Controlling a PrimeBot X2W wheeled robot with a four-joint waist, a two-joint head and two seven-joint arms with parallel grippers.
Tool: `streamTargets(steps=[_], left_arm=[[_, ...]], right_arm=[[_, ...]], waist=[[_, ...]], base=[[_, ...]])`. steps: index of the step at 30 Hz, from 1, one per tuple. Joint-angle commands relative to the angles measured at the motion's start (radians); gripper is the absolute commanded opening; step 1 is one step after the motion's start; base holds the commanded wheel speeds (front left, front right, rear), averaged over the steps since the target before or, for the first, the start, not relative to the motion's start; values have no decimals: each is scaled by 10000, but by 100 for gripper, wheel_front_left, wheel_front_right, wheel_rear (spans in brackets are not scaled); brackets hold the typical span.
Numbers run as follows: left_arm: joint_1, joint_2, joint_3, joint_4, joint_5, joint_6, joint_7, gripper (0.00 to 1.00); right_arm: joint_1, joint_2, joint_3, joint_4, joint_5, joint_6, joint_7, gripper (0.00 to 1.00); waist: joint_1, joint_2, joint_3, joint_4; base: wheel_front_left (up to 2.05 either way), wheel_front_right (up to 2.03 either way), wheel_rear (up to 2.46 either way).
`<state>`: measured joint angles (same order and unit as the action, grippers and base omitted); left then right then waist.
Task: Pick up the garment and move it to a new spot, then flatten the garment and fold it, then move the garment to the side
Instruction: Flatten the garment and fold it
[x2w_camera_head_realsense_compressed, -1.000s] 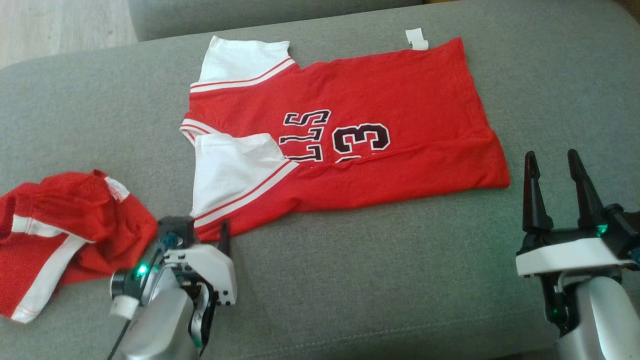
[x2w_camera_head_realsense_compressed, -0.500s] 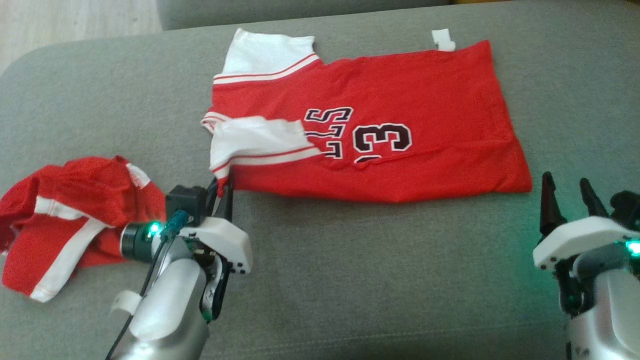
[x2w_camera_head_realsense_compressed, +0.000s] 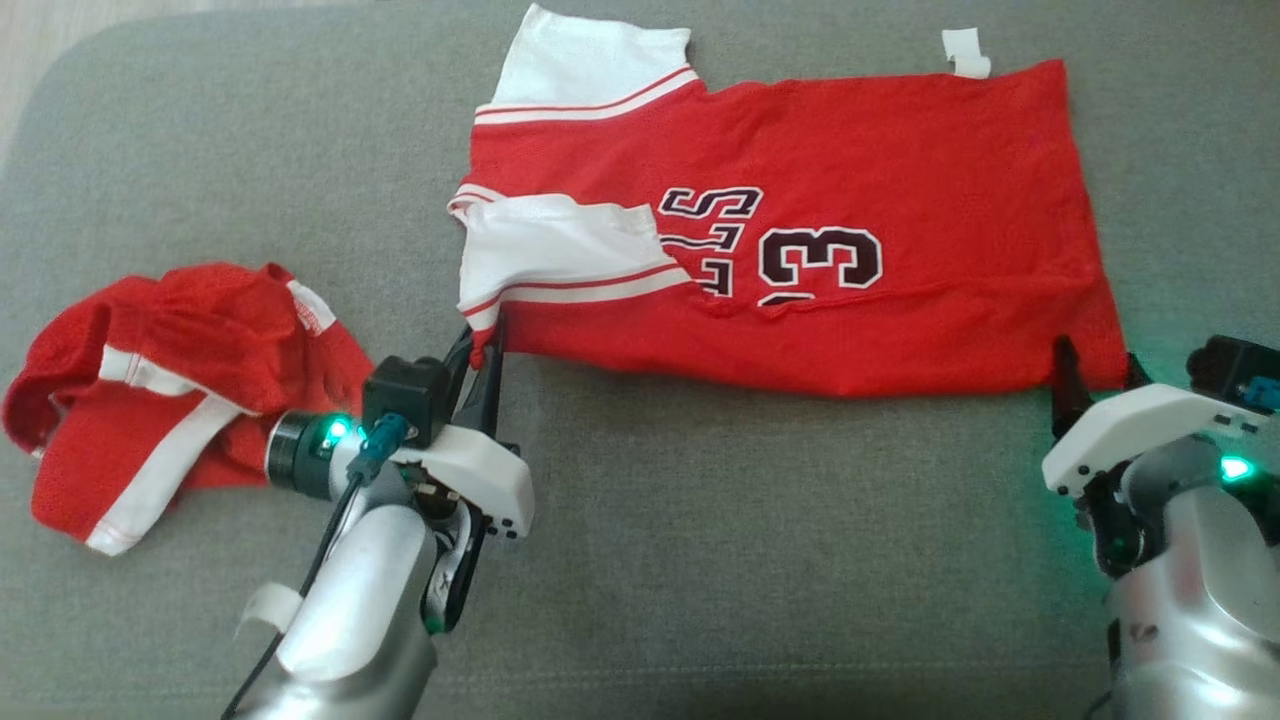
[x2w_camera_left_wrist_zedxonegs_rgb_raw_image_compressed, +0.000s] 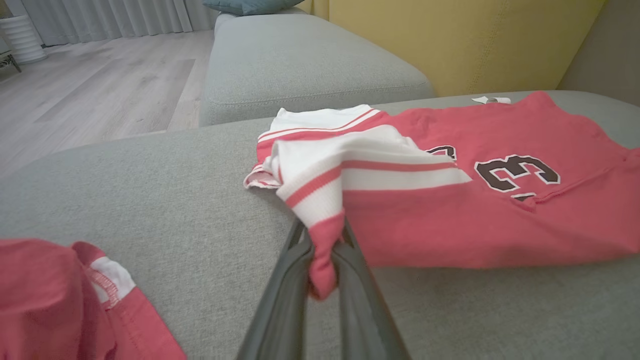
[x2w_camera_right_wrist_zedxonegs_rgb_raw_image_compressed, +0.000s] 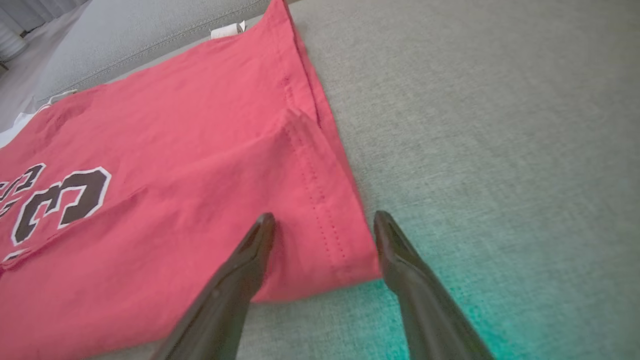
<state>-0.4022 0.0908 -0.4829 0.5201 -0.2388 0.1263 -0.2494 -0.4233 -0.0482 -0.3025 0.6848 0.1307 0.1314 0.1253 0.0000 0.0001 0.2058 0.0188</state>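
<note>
My left gripper (x2w_camera_left_wrist_zedxonegs_rgb_raw_image_compressed: 322, 242) pinches the jersey (x2w_camera_head_realsense_compressed: 900, 150) by its shoulder corner (x2w_camera_left_wrist_zedxonegs_rgb_raw_image_compressed: 320, 210); right gripper (x2w_camera_right_wrist_zedxonegs_rgb_raw_image_compressed: 324, 220) spread astride the hem corner (x2w_camera_right_wrist_zedxonegs_rgb_raw_image_compressed: 345, 255). Lifting now risks slippage, bunching.

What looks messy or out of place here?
The shirt isn't flat: its near white sleeve is flopped over the letters, and the left gripper pinches a bunched corner below it. Another red garment lies crumpled on the couch, to the left.
</note>
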Motion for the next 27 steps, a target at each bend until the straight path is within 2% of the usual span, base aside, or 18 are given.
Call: streamTargets(steps=[1,3,4,5,6,17,27], left_arm=[[-345,220,226,-321,87,32,-113,0],[-364,244,204,-316,84,33,-107,0],[-377,256,196,-314,82,37,-103,0],[-391,270,190,-312,79,41,-97,0],[-403,287,183,-307,81,52,-89,0],[-138,495,97,-62,-19,87,-2,0],[600,725,-11,107,-228,35,172,0]], right_arm=[[-413,-22,190,-112,-68,-7,46,100],[-525,-22,195,126,-68,-7,108,100],[-569,-22,200,232,-67,-7,137,86],[-605,-22,188,310,-73,-7,128,8],[-628,-22,175,374,-111,-7,97,0],[-468,-199,-12,740,-139,-7,-268,0],[460,-275,40,327,232,-7,-146,0]], waist=[[0,-1,90,71],[0,-1,138,103],[0,-1,158,113],[0,-1,172,118],[0,-1,178,118],[0,-1,-333,-85],[0,-1,-1293,-225]], base=[[0,0,0],[0,0,0],[0,0,0],[0,0,0],[0,0,0],[0,0,0],[0,0,0]])
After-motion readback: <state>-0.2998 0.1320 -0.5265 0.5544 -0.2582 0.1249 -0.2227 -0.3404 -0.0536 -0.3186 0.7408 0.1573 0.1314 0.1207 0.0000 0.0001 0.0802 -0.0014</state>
